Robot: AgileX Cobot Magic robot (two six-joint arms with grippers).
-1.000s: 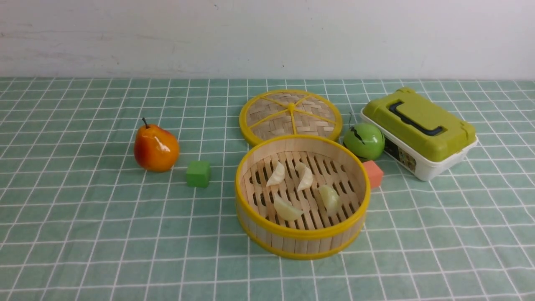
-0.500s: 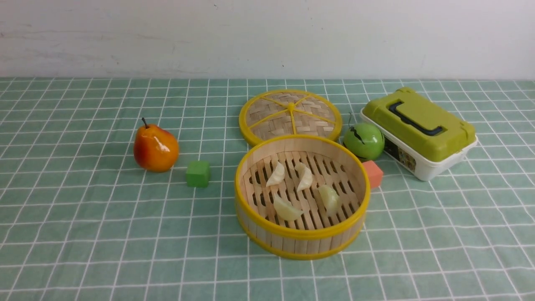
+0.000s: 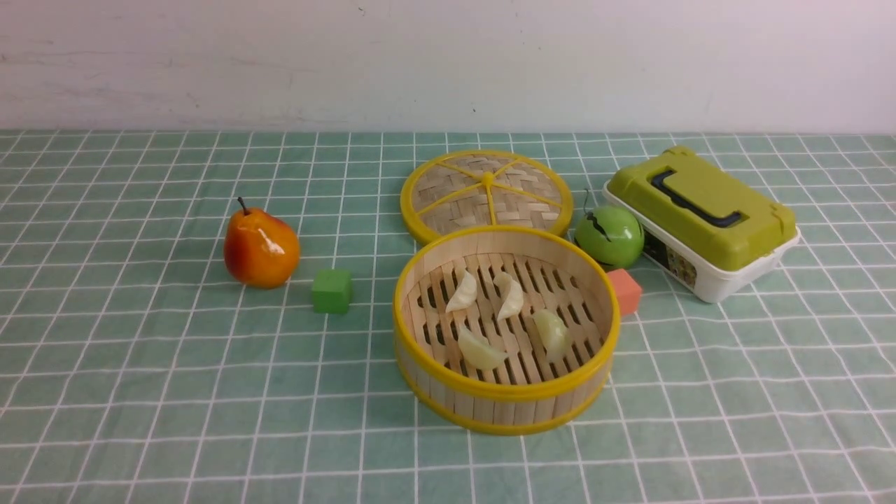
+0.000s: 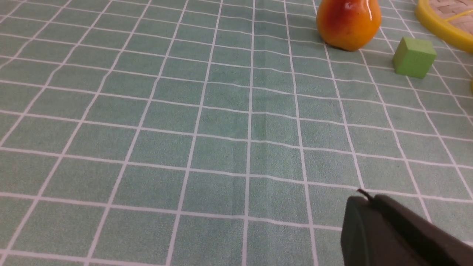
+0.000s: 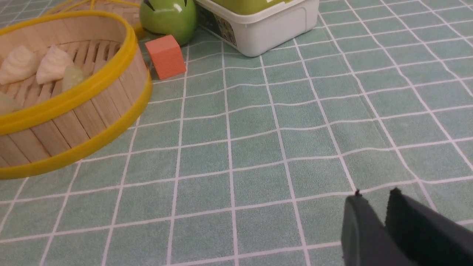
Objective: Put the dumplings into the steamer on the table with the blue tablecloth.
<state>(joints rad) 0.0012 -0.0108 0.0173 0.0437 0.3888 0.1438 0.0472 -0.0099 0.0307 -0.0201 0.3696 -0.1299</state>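
On the blue tablecloth, the steamer holds all four dumplings.
At its 12 o'clock lies the lid, at 3 o'clock the orange cube. A careless arm could knock the basket. Right gripper is slightly apart and empty; left gripper is closed and empty.

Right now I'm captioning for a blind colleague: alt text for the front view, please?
Four dumplings lie in an open bamboo steamer on a teal checked tablecloth. Its lid lies behind; no arms show.
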